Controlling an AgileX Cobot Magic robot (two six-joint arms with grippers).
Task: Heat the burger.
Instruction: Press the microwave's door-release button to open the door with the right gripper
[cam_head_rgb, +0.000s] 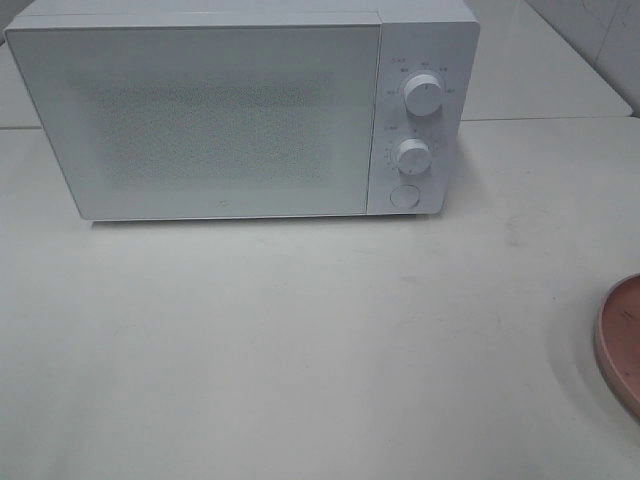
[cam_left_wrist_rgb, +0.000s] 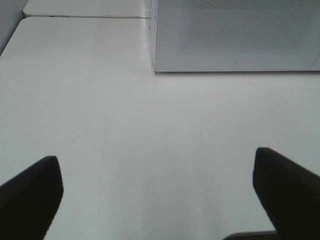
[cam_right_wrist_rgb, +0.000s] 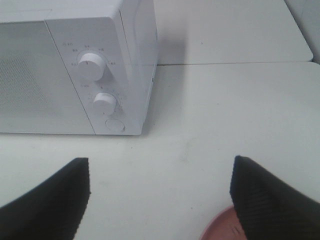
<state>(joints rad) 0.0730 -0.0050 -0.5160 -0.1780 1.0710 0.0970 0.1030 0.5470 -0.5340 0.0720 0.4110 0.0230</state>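
left claw (cam_left_wrist_rgb: 156, 162): released; two dark fingers (cam_left_wrist_rgb: 30, 197) spread wide, only bare desk between them; hangs over the near left of the desk, facing the microwave's left front corner
desk (cam_head_rgb: 300, 340): white, faint scuffs; a seam runs across it at the far side, level with the microwave
microwave (cam_head_rgb: 200, 120): white; sits far on the desk, from left to past centre; door shut; door front is frosted and speckled, inside cannot be seen
control panel (cam_head_rgb: 425, 40): right end of the microwave; upper knob (cam_head_rgb: 424, 94) on top; lower knob (cam_head_rgb: 411, 155) under it; round button (cam_head_rgb: 404, 196) lowest
burger: not seen in any view; cannot tell where it is
plate (cam_head_rgb: 622, 340): pink, round; near right of the desk, cut off by the picture edge; well apart from the microwave; only part of the rim shows
right claw (cam_right_wrist_rgb: 160, 165): released; ribbed dark fingers (cam_right_wrist_rgb: 272, 200) stand wide apart, gripping nothing; hangs over the near right of the desk, facing the control panel; plate rim shows just under its right finger
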